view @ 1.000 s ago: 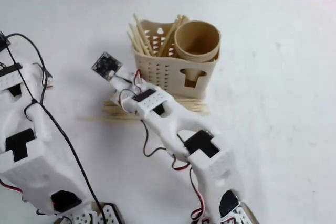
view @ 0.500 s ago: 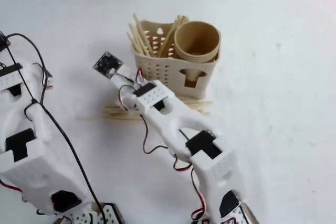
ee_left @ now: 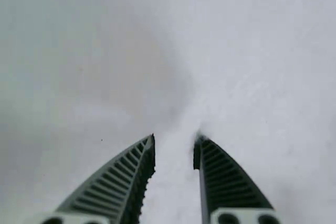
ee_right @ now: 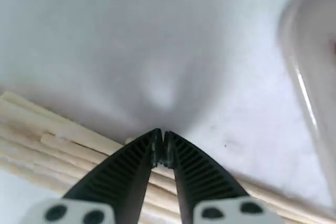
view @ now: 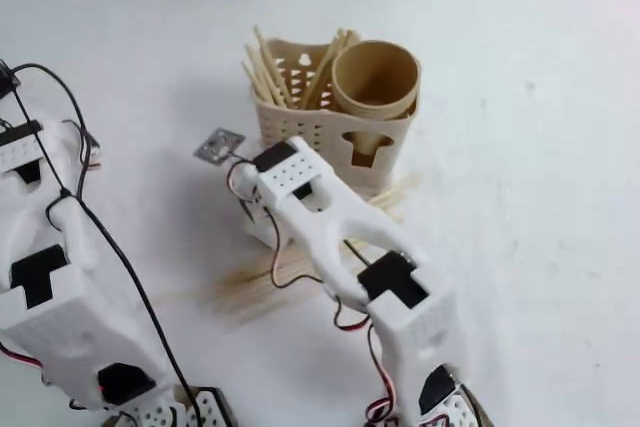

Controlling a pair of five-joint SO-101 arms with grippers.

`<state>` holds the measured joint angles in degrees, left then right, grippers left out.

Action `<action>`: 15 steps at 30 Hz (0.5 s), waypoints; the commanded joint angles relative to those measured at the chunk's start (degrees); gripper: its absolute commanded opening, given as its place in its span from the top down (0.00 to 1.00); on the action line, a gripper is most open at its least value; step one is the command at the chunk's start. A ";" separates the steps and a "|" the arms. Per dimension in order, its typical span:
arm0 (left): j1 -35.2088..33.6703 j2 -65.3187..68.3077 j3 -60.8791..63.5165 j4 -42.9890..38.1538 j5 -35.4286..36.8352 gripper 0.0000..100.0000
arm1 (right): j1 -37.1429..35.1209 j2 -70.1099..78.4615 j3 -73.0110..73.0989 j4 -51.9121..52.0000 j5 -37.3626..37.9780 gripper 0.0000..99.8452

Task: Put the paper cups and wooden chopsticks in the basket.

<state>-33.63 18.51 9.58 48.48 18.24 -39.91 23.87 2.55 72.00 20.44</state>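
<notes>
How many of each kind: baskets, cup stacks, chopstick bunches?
Basket: 1
Cup stack: 1, in the basket
Chopstick bunches: 2, basket bunch and loose bunch lying beside the basket
Total: 4

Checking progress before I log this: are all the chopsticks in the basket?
No, a bundle of chopsticks lies on the table by the right gripper, outside the basket.
</notes>
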 commanded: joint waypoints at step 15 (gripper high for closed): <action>1.63 -0.31 -2.73 -0.18 0.44 0.86 | -1.89 -48.13 23.47 1.89 12.40 0.98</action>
<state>-33.01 18.51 9.58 48.48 18.24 -42.29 -15.16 20.22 73.41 26.33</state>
